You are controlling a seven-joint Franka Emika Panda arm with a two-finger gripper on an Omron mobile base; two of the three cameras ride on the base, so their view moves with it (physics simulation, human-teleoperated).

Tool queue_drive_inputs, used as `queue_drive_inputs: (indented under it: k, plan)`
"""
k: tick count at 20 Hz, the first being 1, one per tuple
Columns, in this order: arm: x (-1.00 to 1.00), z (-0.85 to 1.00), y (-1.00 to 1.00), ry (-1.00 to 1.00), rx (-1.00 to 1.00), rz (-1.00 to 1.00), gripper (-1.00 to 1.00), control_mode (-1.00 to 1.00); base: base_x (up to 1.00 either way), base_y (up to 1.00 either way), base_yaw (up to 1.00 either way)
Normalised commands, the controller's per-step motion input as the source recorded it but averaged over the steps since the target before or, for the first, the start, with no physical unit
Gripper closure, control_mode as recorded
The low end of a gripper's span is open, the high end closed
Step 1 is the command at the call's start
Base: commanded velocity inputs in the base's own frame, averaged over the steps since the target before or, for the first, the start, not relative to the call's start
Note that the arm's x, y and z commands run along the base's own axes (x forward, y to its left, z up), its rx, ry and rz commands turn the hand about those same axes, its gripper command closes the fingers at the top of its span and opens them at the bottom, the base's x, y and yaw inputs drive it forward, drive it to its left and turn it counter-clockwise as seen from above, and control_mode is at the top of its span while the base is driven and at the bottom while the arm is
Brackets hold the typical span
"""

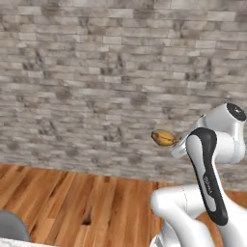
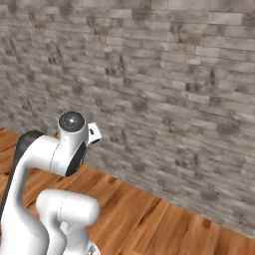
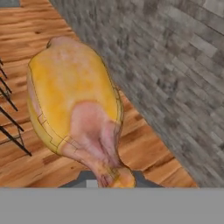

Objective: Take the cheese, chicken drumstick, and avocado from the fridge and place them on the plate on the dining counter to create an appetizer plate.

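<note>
Grey-brown brick wall [image 1: 96, 72] across the background, wood-plank floor [image 1: 72, 198] below it, warm orange-brown boards running toward the wall. White arm [image 1: 207, 169] with dark joints folded up in the lower right of the left base view and the lower left of the right base view, elbow bent, hand raised about level with the lower courses of brick. Gripper [image 3: 114, 178] clenched on the chicken drumstick [image 3: 74, 92], pinching the narrow bone end right at the bottom of the hand view, dark finger tips close on either side of the pale tip. Bulbous golden-brown end held away from the hand, out over the floor, with the wall just beyond. Seen in the left base view as a small brown oval held clear in the air in front of the brick, just left of the wrist, touching nothing but the gripper. Thin black rods [image 3: 11, 127] slanting in at the left edge of the hand view, over the floorboards; cannot tell what they belong to. Rounded grey shape [image 1: 12, 226] at the lower left corner of the left base view, pale strip beneath it; cannot tell what either is.
</note>
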Motion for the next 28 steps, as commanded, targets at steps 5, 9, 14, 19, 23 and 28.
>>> queue_drive_inputs:
  k: [5, 9, 14, 19, 23, 28]
  plan:
    - [0.0, 0.0, 0.0, 0.0, 0.0, 0.0, 1.0, 1.0, 0.59, -0.13, 0.64]
    - [0.0, 0.0, 0.0, 0.0, 0.0, 0.0, 1.0, 1.0, 0.29, 0.0, 0.71]
    - [0.0, 0.0, 0.0, 0.0, 0.0, 0.0, 1.0, 1.0, 0.47, 0.0, 0.75]
    - [0.0, 0.0, 0.0, 0.0, 0.0, 0.0, 1.0, 1.0, 0.68, 0.0, 0.74]
    - [0.0, 0.0, 0.0, 0.0, 0.0, 0.0, 1.0, 1.0, 0.7, 0.0, 0.72]
    - [0.0, 0.0, 0.0, 0.0, 0.0, 0.0, 1.0, 1.0, 0.69, -0.14, 0.7]
